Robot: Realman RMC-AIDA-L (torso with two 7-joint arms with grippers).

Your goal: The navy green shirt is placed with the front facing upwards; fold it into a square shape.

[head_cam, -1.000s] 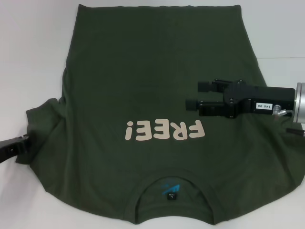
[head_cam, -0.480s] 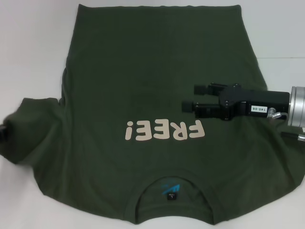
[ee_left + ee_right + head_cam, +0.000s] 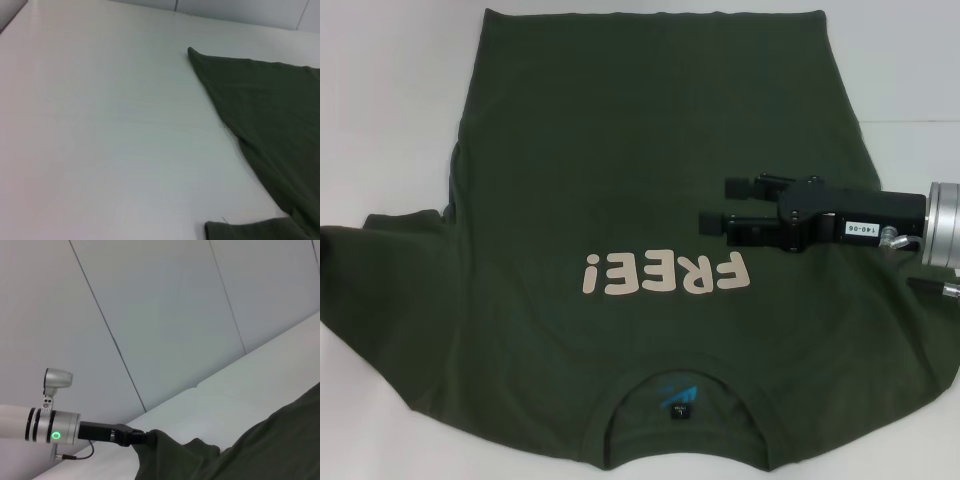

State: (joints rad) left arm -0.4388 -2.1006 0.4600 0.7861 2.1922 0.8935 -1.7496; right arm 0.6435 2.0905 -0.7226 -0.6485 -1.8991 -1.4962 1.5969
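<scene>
Two end effectors in play around one dark olive shirt [image 3: 640,130], spread face up across a white table [image 3: 380,100]. Right end effector [image 3: 725,204] poised above the chest of the shirt, pointing across toward the robot's left, released, with both black fingers [image 3: 740,187] parallel, apart, and nothing between them. Just on the robot's side of those fingers, cream letters [image 3: 665,273] reading "FREE!", upside down from the head camera. Nearer the robot again, past the letters, a round collar [image 3: 616,412] with a small blue-and-black label [image 3: 678,402] inside. Far hem of the shirt well beyond the right end effector, lying straight and flat. Left end effector [image 3: 131,436] off at the robot's left edge of the cloth, best seen from the right wrist camera: black tip buried in the left sleeve [image 3: 390,260], grasping it, cloth gathered into a peak at the tip and draping away from there. Fingertips themselves hidden by the fabric. Beside that end effector, in the left wrist view, bare table and a slanting edge of green cloth. Behind the left arm, a pale panelled wall [image 3: 165,315].
</scene>
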